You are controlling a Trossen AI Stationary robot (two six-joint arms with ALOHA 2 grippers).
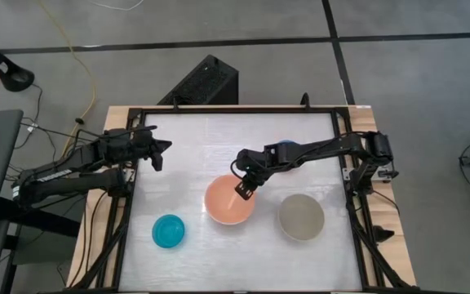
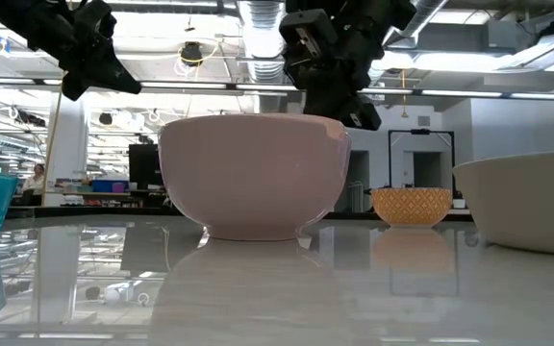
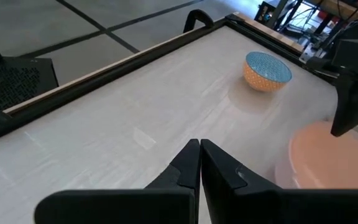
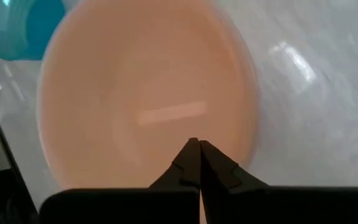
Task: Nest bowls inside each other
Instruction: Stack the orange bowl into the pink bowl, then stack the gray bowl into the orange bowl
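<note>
A salmon-pink bowl (image 1: 229, 202) stands upright on its base at the table's middle. My right gripper (image 4: 194, 146) is shut and slants down over the bowl's inside, near its far right rim; nothing shows between its fingers. A teal bowl (image 1: 169, 231) stands near left and a grey-beige bowl (image 1: 302, 216) near right. A small light-blue bowl with an orange patterned outside (image 3: 267, 70) stands farther back, partly under the right arm in the high view. My left gripper (image 3: 199, 146) is shut and waits in the air at the far left. My right gripper's shut fingertips (image 1: 241, 193) point down at a slant over the salmon-pink bowl's inner wall (image 4: 166, 112), coming from the table's far right. I cannot tell whether they touch it. The bowl stands upright on the table.
A black frame (image 1: 345, 163) runs around the white tabletop. There is bare tabletop at the far left middle (image 1: 194, 147) and along the near edge between the bowls. A black box (image 1: 206, 82) sits on the floor beyond the far edge.
</note>
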